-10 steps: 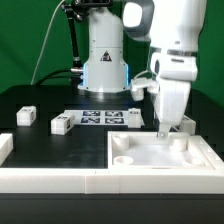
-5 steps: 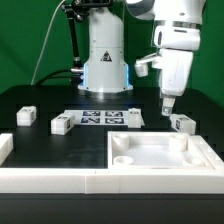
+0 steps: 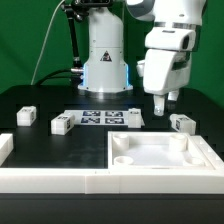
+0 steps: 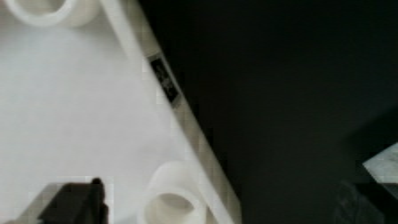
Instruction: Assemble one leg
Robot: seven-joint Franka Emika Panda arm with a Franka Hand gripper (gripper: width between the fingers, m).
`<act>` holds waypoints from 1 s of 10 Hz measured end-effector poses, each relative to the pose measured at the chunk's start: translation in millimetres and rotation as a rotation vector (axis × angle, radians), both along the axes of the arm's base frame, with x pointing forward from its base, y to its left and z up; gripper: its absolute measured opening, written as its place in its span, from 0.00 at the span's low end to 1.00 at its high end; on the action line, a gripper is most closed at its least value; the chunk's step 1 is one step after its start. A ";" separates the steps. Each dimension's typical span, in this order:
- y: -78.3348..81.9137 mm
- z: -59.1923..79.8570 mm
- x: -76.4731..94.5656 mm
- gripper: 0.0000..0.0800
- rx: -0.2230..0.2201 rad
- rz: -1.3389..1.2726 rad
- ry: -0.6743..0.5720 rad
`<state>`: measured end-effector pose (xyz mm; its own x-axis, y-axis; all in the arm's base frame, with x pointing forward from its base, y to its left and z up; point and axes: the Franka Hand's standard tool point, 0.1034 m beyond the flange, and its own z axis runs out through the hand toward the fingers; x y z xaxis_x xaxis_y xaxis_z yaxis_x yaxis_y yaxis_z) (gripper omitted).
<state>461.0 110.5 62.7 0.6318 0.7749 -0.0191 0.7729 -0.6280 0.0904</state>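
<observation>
Several legs, small white tagged blocks, lie on the black table: one (image 3: 26,116) at the exterior view's left, one (image 3: 62,124) beside the marker board, one (image 3: 134,118) at the board's right end, and one (image 3: 181,123) behind the panel's far right corner. My gripper (image 3: 160,104) hangs in the air above the table between the last two legs, holding nothing, and looks open. In the wrist view one dark finger (image 4: 71,203) shows over the white panel (image 4: 71,110), next to an empty round socket (image 4: 178,203).
The large white square panel (image 3: 160,156) with round corner sockets lies at the front right. A white rail (image 3: 50,180) runs along the front left. The marker board (image 3: 100,118) lies mid-table. The robot base (image 3: 105,60) stands behind.
My gripper has risen from low at the panel's far right corner and shifted a little. The legs have not moved.
</observation>
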 end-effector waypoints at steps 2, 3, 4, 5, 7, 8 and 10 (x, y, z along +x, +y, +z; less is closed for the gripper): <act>14.8 -4.6 -11.2 0.81 0.023 -0.243 -0.001; 22.8 -5.2 -14.5 0.81 0.036 -0.368 0.000; 30.8 -5.5 -17.6 0.81 0.048 -0.463 0.004; 34.4 -5.5 -18.6 0.81 0.063 -0.560 0.006; 33.2 -5.7 -19.4 0.81 0.055 -0.579 0.018; 32.5 -6.0 -19.5 0.81 0.055 -0.569 0.019; 32.7 -10.9 -33.6 0.81 -0.009 -0.533 0.103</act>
